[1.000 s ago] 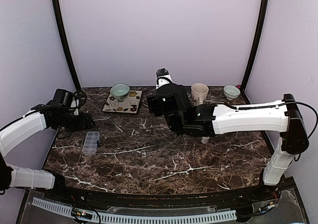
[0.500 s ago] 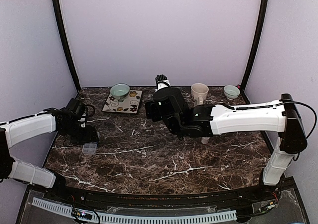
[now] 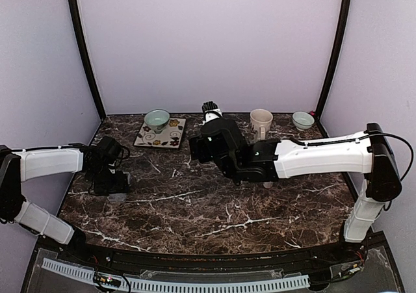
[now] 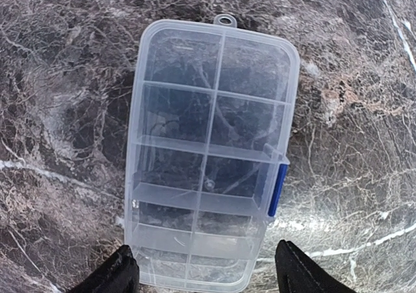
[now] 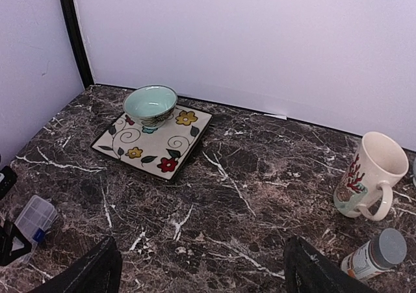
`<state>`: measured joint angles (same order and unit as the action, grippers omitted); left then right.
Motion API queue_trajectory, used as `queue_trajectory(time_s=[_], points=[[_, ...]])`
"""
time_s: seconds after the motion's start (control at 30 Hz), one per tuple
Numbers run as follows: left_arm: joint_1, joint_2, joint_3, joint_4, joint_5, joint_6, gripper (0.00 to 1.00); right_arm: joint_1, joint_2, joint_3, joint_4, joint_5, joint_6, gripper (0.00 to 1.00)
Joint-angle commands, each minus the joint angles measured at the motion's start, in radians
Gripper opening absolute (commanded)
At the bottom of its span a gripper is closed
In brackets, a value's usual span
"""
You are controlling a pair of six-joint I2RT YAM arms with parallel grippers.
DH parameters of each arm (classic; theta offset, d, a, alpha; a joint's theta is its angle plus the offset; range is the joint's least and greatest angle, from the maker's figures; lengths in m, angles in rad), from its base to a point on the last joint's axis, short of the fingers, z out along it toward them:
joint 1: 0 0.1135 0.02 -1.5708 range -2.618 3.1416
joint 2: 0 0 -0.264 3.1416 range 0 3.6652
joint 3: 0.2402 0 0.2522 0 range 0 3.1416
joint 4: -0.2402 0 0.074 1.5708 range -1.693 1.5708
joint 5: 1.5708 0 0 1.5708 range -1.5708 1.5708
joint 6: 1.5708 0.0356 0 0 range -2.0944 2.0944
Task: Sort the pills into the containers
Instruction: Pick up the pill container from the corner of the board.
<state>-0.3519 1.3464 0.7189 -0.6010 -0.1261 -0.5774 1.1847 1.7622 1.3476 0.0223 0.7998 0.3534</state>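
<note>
The clear pill organizer (image 4: 208,156) lies flat on the marble, lid shut, with a blue latch (image 4: 277,189) on its right side. Its containers, two rows of cells, look empty. My left gripper (image 4: 207,270) hovers open just above it, one finger on each side of its near end. In the top view the left gripper (image 3: 110,181) covers most of the organizer (image 3: 117,196). My right gripper (image 5: 201,267) hangs open and empty over the middle back of the table (image 3: 210,108). The organizer (image 5: 36,216) shows at the far left of the right wrist view. No pills are in view.
A teal bowl (image 5: 150,102) stands on a floral square plate (image 5: 175,147) at the back left. A cream mug (image 5: 367,176) stands at the back right. A whitish pill bottle (image 5: 374,254) stands in front of it. Another small bowl (image 3: 303,119) sits in the back right corner.
My left gripper has swung in from the left wall and come down over the organizer, its jaws narrowing a little. The right arm has shifted slightly.
</note>
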Motion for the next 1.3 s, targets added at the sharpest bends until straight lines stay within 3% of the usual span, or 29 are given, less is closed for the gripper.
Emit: queue_trajectory(time_s=[0.0, 1.27], points=[[-0.006, 0.012, -0.025, -0.026, -0.033, -0.026, 0.75, 0.0, -0.028, -0.014, 0.046, -0.022, 0.001, 0.86], [-0.022, 0.107, -0.12, 0.118, -0.013, -0.075, 0.75, -0.016, 0.011, 0.013, 0.005, -0.064, 0.036, 0.87]])
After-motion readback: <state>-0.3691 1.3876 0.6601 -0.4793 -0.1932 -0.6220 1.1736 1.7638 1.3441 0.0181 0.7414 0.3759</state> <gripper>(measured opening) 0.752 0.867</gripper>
